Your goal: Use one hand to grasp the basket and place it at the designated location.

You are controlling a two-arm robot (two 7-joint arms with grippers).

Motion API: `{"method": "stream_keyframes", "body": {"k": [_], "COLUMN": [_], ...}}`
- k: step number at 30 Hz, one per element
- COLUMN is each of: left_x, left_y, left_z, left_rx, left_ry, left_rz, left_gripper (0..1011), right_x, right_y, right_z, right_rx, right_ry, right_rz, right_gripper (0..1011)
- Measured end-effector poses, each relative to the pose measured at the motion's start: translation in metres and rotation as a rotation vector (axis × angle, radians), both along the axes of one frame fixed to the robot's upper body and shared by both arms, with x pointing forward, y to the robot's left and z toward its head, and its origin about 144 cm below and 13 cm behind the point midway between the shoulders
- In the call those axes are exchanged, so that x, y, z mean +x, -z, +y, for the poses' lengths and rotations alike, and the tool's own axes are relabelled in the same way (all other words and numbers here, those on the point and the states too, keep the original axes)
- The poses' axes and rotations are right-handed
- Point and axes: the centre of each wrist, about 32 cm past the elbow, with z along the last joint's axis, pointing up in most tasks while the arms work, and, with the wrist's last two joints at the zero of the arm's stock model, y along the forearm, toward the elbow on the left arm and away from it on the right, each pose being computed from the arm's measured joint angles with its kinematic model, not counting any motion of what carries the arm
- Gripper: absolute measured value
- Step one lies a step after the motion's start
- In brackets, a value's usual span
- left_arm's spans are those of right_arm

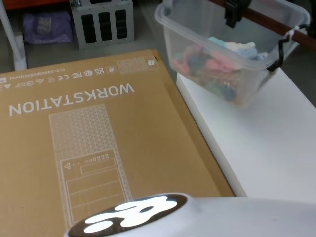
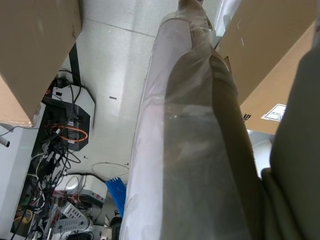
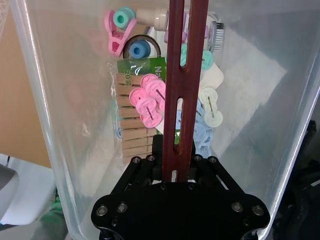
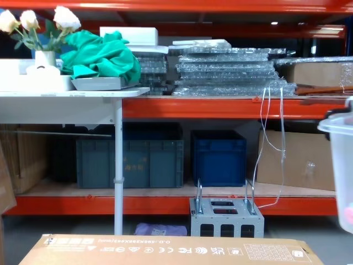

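Translucent whitish plastic basket [image 1: 197, 49] hangs at the far right over the far end of the white table [image 1: 266, 148]; I can't tell if its base touches. My right gripper [image 3: 176, 160] is clamped on the long reddish-brown slotted bar handle [image 3: 182, 75], so I judge the tub swings beneath it, rim up, keeping the coloured plastic pegs [image 3: 147, 102] inside. Its long axis and handle run left to right, slightly slanted. My left arm is parked low beside brown cardboard boxes [image 2: 30, 50].

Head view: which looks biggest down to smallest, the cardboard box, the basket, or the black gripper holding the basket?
1. cardboard box
2. basket
3. right gripper, shut on the basket, clearly the smallest
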Motion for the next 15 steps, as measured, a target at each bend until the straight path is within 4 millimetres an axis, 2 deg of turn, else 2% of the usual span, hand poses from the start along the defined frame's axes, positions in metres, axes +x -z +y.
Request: {"method": "stream_keyframes", "body": {"k": [10, 15], "left_x": [0.000, 0.000], "left_y": [0.000, 0.000], "left_z": [0.000, 0.000], "left_rx": [0.000, 0.000], "left_ry": [0.000, 0.000], "left_rz": [0.000, 0.000], "left_gripper": [0, 0], "right_x": [0.005, 0.007], "right_y": [-0.002, -0.002], "right_z": [0.039, 0.050], "right_rx": [0.001, 0.002], "right_ry": [-0.156, -0.201], "right_rz": [-0.007, -0.008], "right_gripper": [228, 228]}}
